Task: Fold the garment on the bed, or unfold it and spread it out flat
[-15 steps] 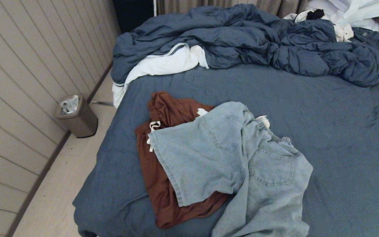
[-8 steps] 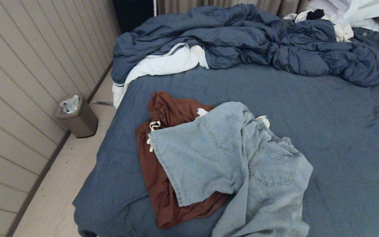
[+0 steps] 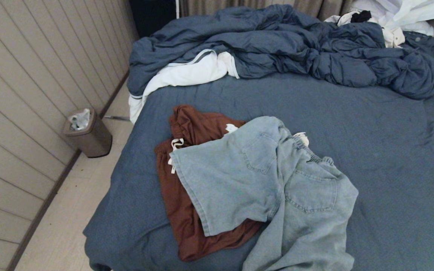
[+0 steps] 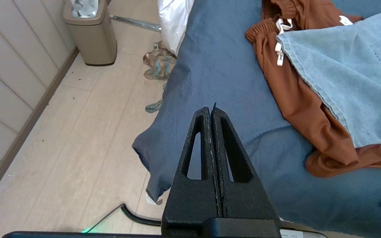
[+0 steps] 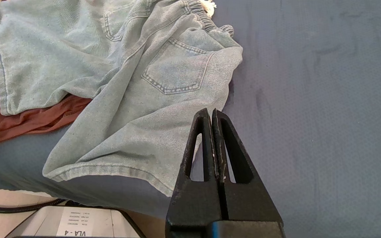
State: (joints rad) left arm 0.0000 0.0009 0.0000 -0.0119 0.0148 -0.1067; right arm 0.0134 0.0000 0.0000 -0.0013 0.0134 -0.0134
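Shorts (image 3: 269, 188) of pale blue denim lie crumpled on the bed (image 3: 390, 150), back pockets up, near its front edge. They partly cover a rust-brown garment (image 3: 187, 150) with a white drawstring, which sticks out from under them toward the bed's left side. I see both pieces touching, the denim on top.

My left gripper (image 4: 211, 110) shows only in its wrist view: its black fingers (image 4: 197, 132) are pressed together, holding nothing, poised over the bed's front left corner. The brown garment and the denim hem lie apart from the tips, off toward the bed's middle, with bare sheet between.

My right gripper (image 5: 211, 112) is likewise pressed shut and empty. Its fingers (image 5: 230, 138) hang just beside the shorts' right leg edge; I cannot tell whether they are over the cloth or over the sheet next to it. The pocket sits just past the tips.

At the far end of the bed a blue duvet (image 3: 277, 45) with white lining is bunched up, with white clothes (image 3: 398, 15) heaped at its right end. On the floor to the left stands a bin (image 3: 89, 133) by the panelled wall (image 3: 21, 94), and I can see a patterned cloth (image 4: 159, 64) lying on the floor beside the bed.
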